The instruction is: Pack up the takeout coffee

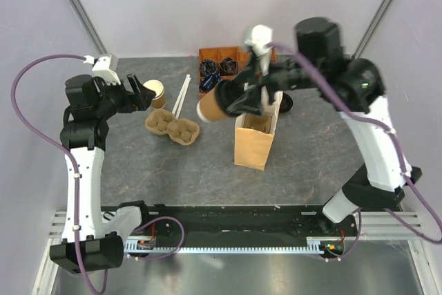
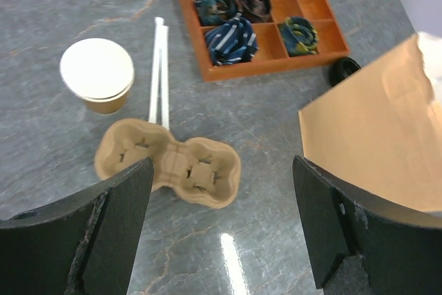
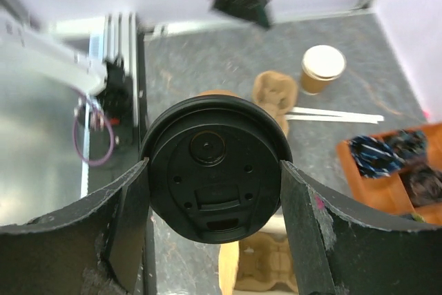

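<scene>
The takeout coffee, a brown paper cup with a black lid, hangs tipped on its side in the air, just left of the open top of the brown paper bag. My right gripper is shut on it, a finger on each side of the lid rim. My left gripper hovers open and empty over the table, next to the lidless tan cup.
A two-cup pulp carrier lies left of the bag. White straws lie beside the lidless cup. An orange divided tray stands at the back, a loose black lid near it.
</scene>
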You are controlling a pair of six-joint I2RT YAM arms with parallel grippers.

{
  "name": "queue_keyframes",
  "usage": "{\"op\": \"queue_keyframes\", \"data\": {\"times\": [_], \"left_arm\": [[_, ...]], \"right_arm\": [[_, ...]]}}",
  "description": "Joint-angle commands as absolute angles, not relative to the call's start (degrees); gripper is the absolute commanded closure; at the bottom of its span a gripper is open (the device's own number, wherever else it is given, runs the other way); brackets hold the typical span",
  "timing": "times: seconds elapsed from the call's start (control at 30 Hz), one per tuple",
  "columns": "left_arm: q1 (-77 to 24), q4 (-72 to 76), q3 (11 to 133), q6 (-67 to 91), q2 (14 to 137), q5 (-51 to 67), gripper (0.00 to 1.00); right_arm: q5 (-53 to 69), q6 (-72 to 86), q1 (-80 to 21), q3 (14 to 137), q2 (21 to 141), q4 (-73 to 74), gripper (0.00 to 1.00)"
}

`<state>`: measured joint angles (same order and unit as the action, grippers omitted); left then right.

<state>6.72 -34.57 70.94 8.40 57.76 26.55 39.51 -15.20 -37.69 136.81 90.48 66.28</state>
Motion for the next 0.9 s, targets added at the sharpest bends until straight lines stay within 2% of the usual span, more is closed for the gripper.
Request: {"op": "queue_keyframes", "data": {"times": [0.0, 0.1, 0.3, 0.6, 0.87], "left_arm": [[9.8, -33.4, 71.6, 11.0, 56.7, 27.3, 0.11], [10.4, -34.1, 72.5, 10.2, 57.0, 25.9, 0.11], [11.2, -35.8, 75.4, 9.0, 59.8, 25.1, 0.11], [12.0, -42.5, 81.1, 5.0, 66.1, 27.2, 0.11], [12.3, -43.2, 79.7, 4.0, 67.1, 30.0, 0.11]], "right_arm": [[22.2, -23.6, -53.1, 135.0, 92.5, 67.9, 0.52], [14.4, -26.7, -61.1, 130.4, 94.1, 67.6, 0.53], [9.7, -28.7, -66.3, 123.8, 99.9, 64.4, 0.53], [7.4, -29.9, -67.5, 115.9, 111.3, 57.1, 0.54], [8.3, -28.7, -67.4, 108.7, 114.1, 49.7, 0.54]]}}
